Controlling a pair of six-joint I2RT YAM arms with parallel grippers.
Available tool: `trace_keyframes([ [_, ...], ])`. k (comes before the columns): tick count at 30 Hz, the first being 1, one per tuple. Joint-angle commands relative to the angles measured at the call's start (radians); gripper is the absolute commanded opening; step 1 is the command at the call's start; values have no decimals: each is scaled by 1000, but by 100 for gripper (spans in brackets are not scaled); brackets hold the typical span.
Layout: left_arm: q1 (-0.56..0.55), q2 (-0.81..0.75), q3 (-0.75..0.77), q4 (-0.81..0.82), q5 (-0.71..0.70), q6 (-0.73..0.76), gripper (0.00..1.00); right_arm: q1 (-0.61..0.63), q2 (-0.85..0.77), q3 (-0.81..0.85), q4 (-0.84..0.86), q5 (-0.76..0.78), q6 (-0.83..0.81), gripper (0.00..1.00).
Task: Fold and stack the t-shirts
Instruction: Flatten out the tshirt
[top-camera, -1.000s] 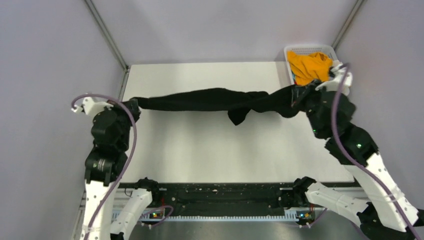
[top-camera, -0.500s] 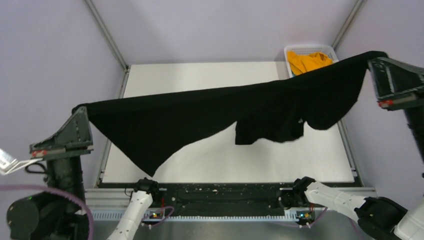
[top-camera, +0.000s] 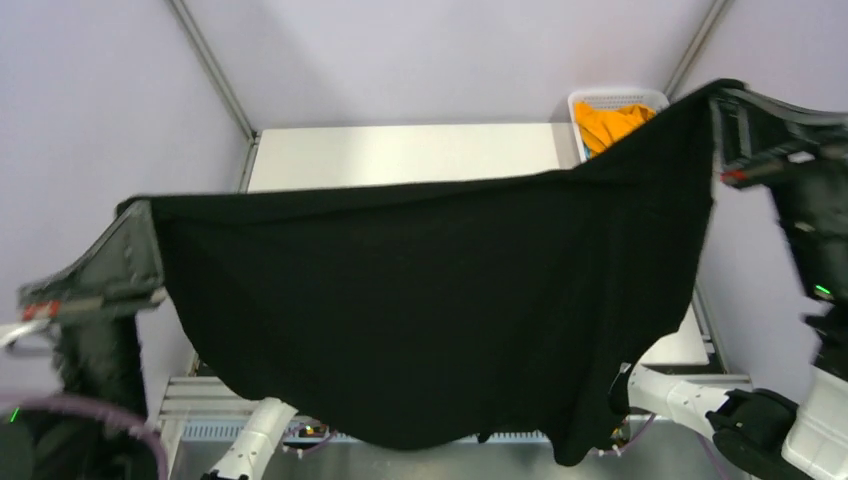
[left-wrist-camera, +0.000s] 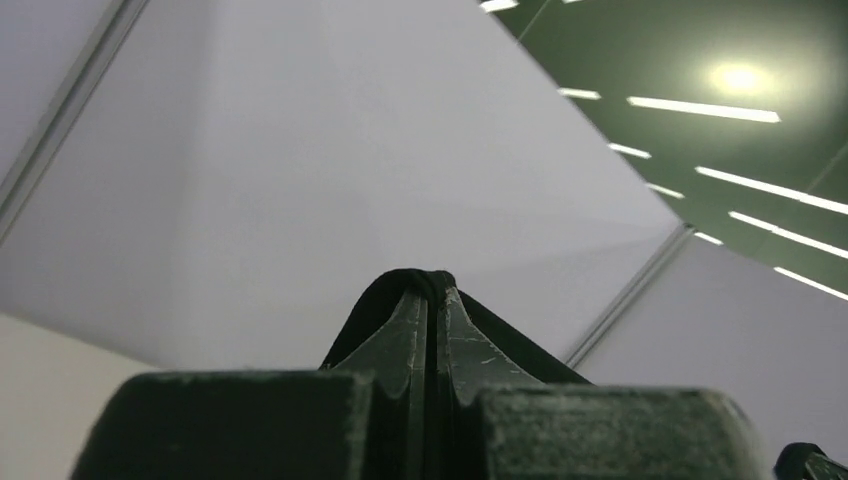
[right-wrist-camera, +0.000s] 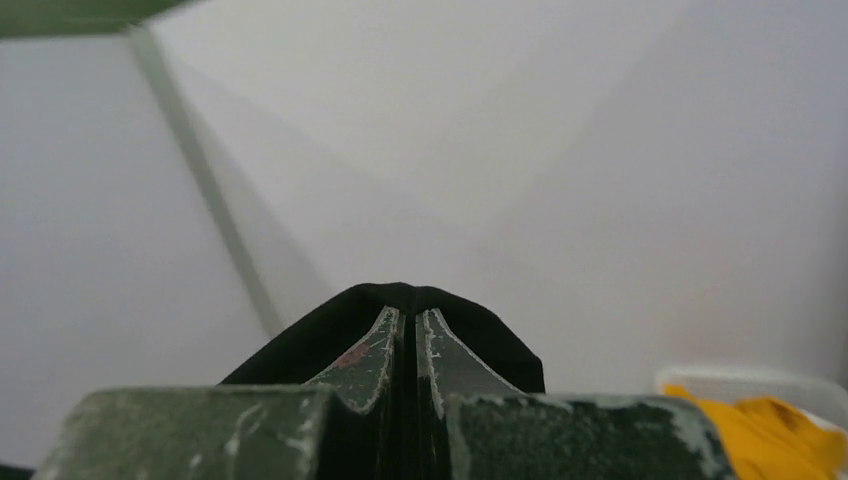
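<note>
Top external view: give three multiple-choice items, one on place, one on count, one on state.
1. The orange-yellow t-shirt lies: A in the white basket; B over a chair; C on the floor.
2. Pincers gripping the black t-shirt: A none; B one; C two.
3. The black t-shirt is: A folded; B spread in air; C bunched.
A: orange cloth fills the basket. C: left pincer and right pincer each clamp an end. B: it hangs wide between them.

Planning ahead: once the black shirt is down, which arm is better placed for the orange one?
Probably right: the right gripper holds the black shirt beside the basket with the orange shirt; the left gripper is opposite.
</note>
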Motion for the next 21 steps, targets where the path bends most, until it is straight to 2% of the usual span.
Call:
trace_keyframes([
  [1, 7, 177, -106, -3, -53, 31, 0, -6, 45, -224, 195, 394, -162, 0],
  [5, 5, 248, -290, 54, -166, 30, 0, -8, 96, -481, 447, 661, -314, 0],
  [8, 6, 333, -430, 103, -263, 23, 0, -32, 170, -630, 570, 748, -356, 0],
  [12, 7, 505, -610, 162, -405, -16, 0, -181, 312, -768, 534, 639, -128, 0],
  [15, 30, 673, -692, 251, -409, -31, 0, -261, 437, -859, 552, 491, 52, 0],
  [17, 59, 790, -691, 287, -350, -50, 0, -289, 531, -887, 589, 405, 111, 0],
  [21, 97, 1025, -599, 281, -309, -79, 0, -307, 717, -869, 671, 349, 123, 0],
])
